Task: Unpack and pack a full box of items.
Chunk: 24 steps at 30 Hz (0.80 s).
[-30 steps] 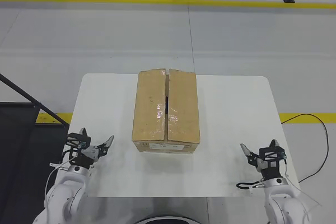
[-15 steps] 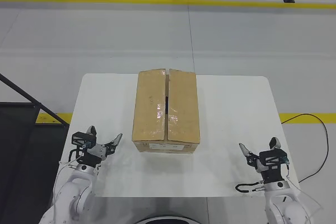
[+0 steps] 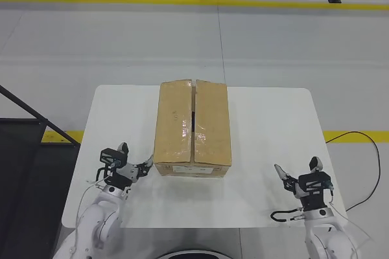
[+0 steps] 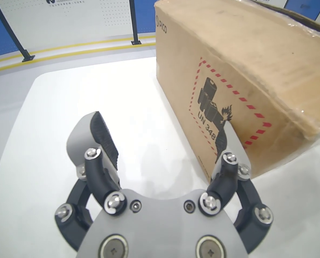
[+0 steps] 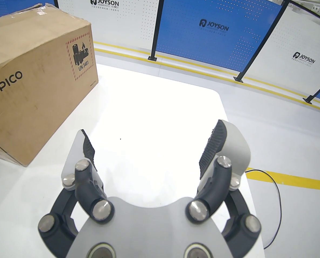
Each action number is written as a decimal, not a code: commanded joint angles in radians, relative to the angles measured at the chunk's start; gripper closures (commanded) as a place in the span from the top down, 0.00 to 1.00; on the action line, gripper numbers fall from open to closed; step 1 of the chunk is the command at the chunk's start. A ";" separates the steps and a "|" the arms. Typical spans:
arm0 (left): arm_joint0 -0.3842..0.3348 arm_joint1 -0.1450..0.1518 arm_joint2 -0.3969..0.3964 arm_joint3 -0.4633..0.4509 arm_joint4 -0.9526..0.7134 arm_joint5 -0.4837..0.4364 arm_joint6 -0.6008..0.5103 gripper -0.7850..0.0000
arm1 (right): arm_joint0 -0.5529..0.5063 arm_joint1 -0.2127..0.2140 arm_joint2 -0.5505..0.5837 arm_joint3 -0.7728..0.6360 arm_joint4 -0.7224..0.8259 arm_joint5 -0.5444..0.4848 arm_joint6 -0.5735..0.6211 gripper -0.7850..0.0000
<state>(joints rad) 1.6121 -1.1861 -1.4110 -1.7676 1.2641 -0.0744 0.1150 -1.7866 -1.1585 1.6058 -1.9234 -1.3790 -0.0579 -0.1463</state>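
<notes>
Cardboard box [image 3: 193,126], 2 flaps [image 3: 211,120] shut, sits mid-tabletop [image 3: 266,129] (nothing unpacked yet, everything remains). Beside its corner the left gripper [image 4: 160,124], near the right edge the right gripper [image 5: 151,128] — both spread, empty.

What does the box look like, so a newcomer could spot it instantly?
Find the white table; the cardboard box stands at its middle; the left pincer is close to its near corner, the right pincer farther off. Its brown card, closed top flaps with a centre seam, and red-dashed labels on the sides set it apart from those metal pincers.
</notes>
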 commanded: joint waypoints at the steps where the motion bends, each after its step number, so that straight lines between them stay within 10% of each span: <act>1: -0.007 -0.002 0.010 0.005 0.001 -0.007 0.003 1.00 | 0.000 -0.001 0.003 0.007 0.003 -0.006 -0.003 1.00; 24: -0.074 -0.021 0.112 0.033 -0.004 -0.058 -0.002 1.00 | 0.007 -0.008 0.022 0.048 0.015 -0.043 -0.019 1.00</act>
<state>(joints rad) 1.5424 -1.2061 -1.3037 -1.7357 1.2602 -0.1318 0.1132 -1.7787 -1.1662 1.6260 -1.8756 -1.3641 -0.1006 -0.1640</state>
